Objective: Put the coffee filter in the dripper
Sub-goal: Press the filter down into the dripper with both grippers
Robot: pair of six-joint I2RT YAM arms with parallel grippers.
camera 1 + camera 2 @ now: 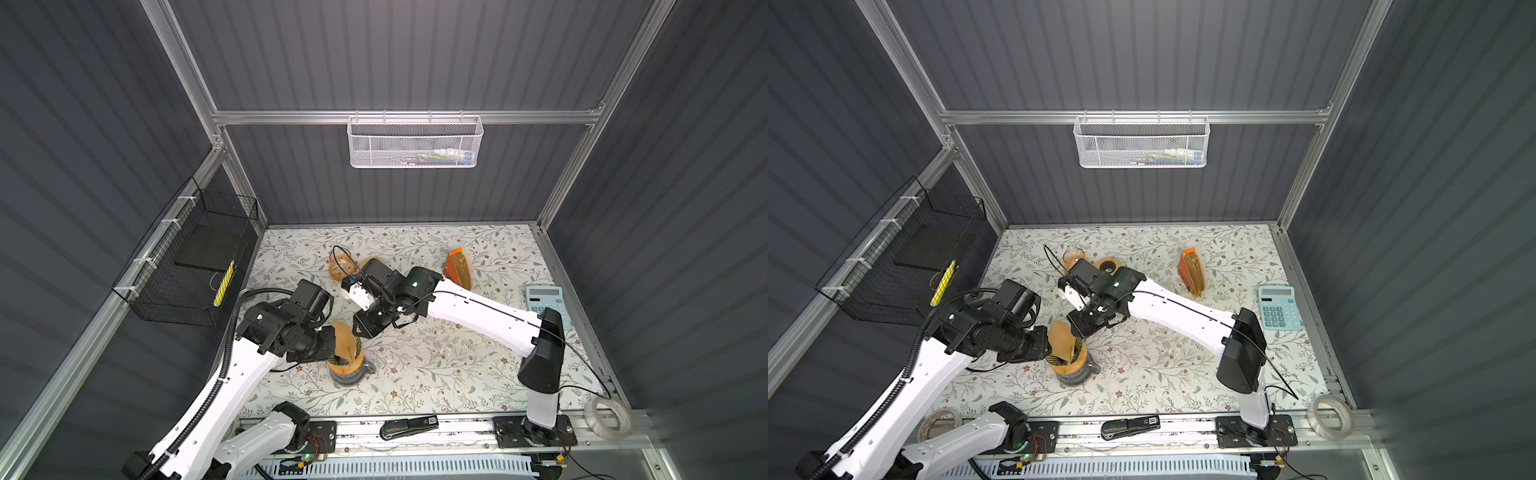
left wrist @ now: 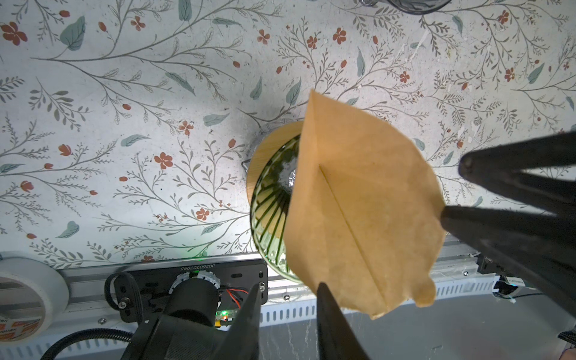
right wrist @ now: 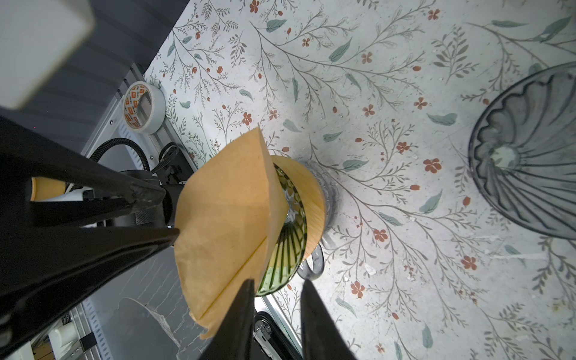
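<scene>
Filter tilted, lower end in dripper; left gripper, right gripper both narrowly open, each touching filter edge

Bright, even light; soft shadow beside dripper; wrist-view edges warped, foreground blurred.

Both top views look down from high above the worktop. Both wrist views face the dripper from close.
</scene>
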